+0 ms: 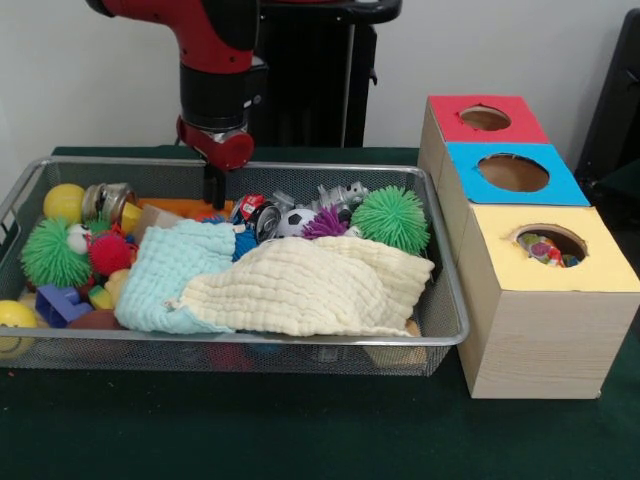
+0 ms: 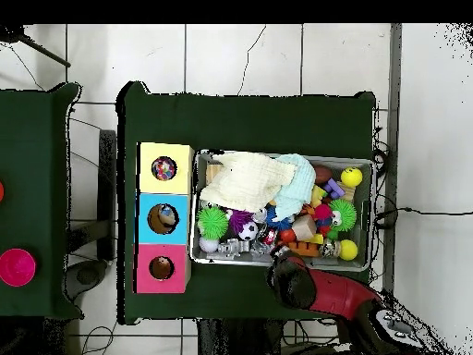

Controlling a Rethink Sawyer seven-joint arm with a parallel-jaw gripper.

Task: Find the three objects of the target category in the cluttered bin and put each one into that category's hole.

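A wire mesh bin (image 1: 250, 339) holds a heap of toys, partly covered by a cream cloth (image 1: 310, 285) and a light blue cloth (image 1: 170, 272). Showing around the cloths are a big green spiky ball (image 1: 390, 218), a purple spiky ball (image 1: 325, 222), a small soccer ball (image 1: 295, 221), a crushed drink can, a red spiky ball (image 1: 110, 252) and another green spiky ball (image 1: 52, 252). My gripper (image 1: 214, 190) hangs over the bin's back edge, just left of the drink can. Whatever lies under the cloths is hidden.
Right of the bin stands a wooden box with a red hole (image 1: 485, 118), a blue hole (image 1: 513, 172) and a yellow hole (image 1: 550, 243) that has small toys in it. Yellow balls (image 1: 63, 202) and a blue block (image 1: 60, 303) lie at the bin's left end.
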